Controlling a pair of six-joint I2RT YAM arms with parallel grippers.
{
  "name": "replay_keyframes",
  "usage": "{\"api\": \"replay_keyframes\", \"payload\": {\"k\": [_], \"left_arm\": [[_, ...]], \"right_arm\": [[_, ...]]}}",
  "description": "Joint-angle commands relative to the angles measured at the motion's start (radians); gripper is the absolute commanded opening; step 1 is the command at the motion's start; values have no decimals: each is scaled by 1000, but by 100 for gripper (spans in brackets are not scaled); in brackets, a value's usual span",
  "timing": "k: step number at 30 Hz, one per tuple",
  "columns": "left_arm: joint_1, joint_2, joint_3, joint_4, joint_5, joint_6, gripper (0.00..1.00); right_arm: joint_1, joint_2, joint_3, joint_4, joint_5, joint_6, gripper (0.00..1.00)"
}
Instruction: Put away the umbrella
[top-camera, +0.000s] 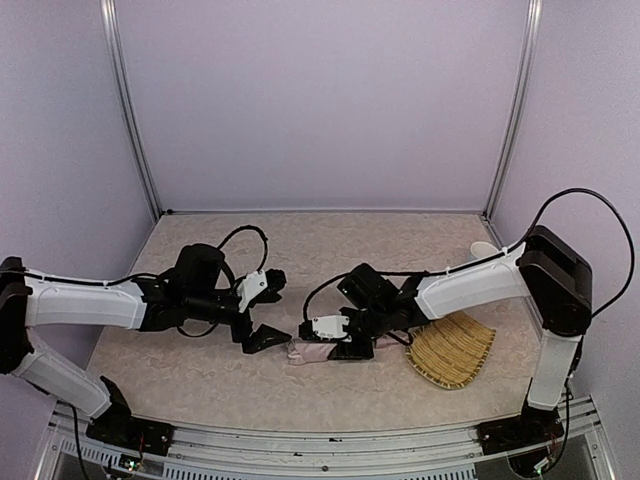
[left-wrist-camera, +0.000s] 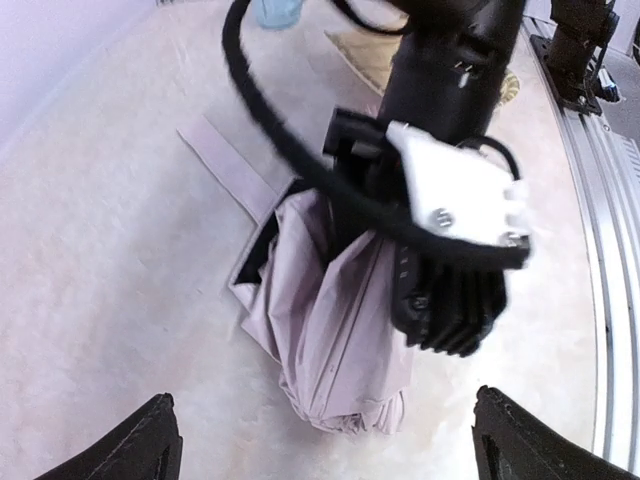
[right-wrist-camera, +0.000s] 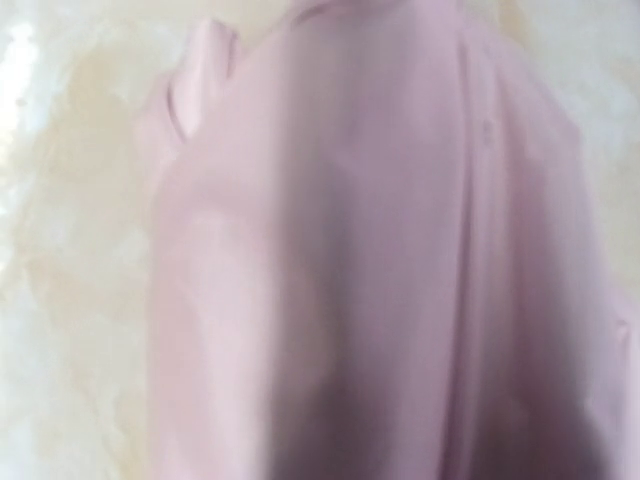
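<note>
So, umbrella: lay along 9-to-3
Right jaws: gripped its middle
Left jaws: stood wide open off its 9 o'clock end

Two arms, left arm and right arm: white shell links, black joint housings, looped black cables; left gripper black with wedge-shaped fingertips; right gripper black, ribbed, bearing a white plate with two screws.
</note>
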Motion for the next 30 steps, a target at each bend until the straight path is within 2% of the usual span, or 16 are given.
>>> {"api": "replay_keyframes", "payload": {"k": [1,5,10,17,26,30], "left_arm": [[-70,-121,-121,237,-113,84,99],[-161,-119,-135,185,-232,168,99],[-230,-40,-107,133,-301,214,96],[-258,128,-9,125,-438,281,95],[-254,297,93,131,-477,342,96],[-234,347,120,116,-411,367,95]], "right_arm": [[-44,113,43,-318,-248,88,20],[-96,207,132,-439,-377,119,19],[-154,271,194,-512,-528,143,19],[-195,346,250,-524,-604,194,19],[-211,401,294,-533,-605,176,18],[-221,405,300,-532,-611,168,18]]}}
